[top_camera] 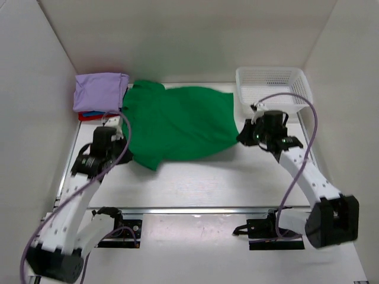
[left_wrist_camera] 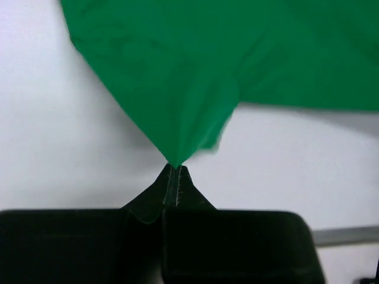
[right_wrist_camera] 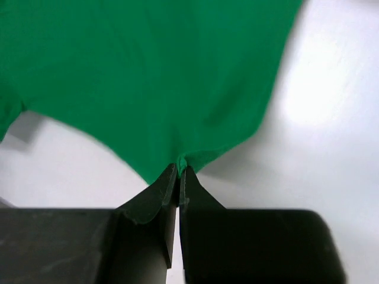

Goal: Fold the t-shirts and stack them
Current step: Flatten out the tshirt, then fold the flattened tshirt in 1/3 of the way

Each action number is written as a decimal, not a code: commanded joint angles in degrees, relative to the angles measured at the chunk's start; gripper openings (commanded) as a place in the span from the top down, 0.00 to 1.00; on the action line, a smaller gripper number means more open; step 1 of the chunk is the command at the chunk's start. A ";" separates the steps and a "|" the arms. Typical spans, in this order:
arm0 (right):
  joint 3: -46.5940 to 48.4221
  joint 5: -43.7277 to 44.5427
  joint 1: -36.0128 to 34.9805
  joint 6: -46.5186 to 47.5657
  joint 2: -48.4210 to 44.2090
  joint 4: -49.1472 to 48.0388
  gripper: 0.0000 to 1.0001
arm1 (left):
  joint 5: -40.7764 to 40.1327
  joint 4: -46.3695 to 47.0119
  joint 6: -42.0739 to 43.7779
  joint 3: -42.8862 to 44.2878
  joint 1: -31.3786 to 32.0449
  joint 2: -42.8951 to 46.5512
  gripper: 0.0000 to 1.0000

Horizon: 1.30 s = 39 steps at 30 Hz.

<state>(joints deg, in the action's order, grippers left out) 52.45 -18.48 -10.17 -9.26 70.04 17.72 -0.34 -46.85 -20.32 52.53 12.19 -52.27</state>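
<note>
**Holding the green shirt at both ends, no fold made yet**

I count three shirts already folded and piled at 10 o'clock on the table (top_camera: 195,183). The lavender t-shirt (top_camera: 100,90) is on top, and a bit of the blue t-shirt (top_camera: 90,112) and the red t-shirt (top_camera: 83,117) peeks out under it. The green t-shirt (top_camera: 177,121) hangs spread open from my grippers over the far half of the table, between that pile and the white basket (top_camera: 272,89) at 2 o'clock. I think it needs all of its folds and then a lift onto the pile, so the job looks mostly done with one shirt left.

My left gripper (top_camera: 120,141) is raised at 9 o'clock of the green t-shirt, clenched on a small pinch of its edge. My right gripper (top_camera: 244,135) sits at 3 o'clock, clamped on the other edge the same way. Both arms reach forward from their bases and bend in toward the cloth.
</note>
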 commanded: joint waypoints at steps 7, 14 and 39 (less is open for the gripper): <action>-21.59 0.99 3.41 -13.24 -21.25 11.89 1.00 | -0.63 -16.59 -12.82 -11.05 2.06 26.77 1.00; -21.25 4.68 0.51 -15.09 -20.40 20.86 1.00 | 1.04 -17.94 -11.94 -11.93 -0.06 30.48 1.00; -16.15 2.66 10.00 -12.10 -13.53 24.91 1.00 | -3.17 13.18 -4.65 -9.29 -4.36 0.95 1.00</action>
<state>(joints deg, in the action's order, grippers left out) 33.93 -15.90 -0.32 -21.85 56.14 43.07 -3.66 -38.06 -26.61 43.59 8.54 -50.46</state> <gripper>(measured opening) 0.012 0.012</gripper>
